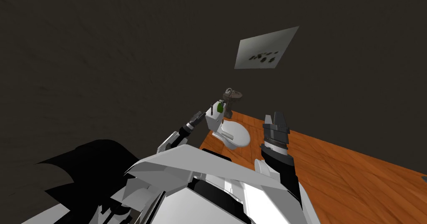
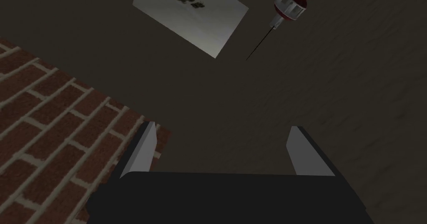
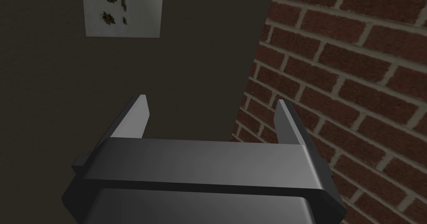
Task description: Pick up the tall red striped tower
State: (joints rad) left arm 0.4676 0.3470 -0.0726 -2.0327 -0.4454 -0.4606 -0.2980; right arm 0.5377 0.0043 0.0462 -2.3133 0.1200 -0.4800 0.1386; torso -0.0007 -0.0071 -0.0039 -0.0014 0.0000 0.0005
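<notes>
White toilet (image 1: 233,134) on orange wood floor (image 1: 354,171), just left of the jaws of the right gripper (image 1: 275,116); small green thing (image 1: 219,107) on its tank. Pale picture (image 1: 264,49) on dark wall (image 1: 104,46) ahead of those jaws, red brick wall (image 3: 354,88) beside them.

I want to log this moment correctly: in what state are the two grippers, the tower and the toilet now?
Left gripper: open, empty.
Right gripper: open, empty, raised.
Tower: free, not gripped, nothing touches it.
Toilet: lid seems down.
</notes>
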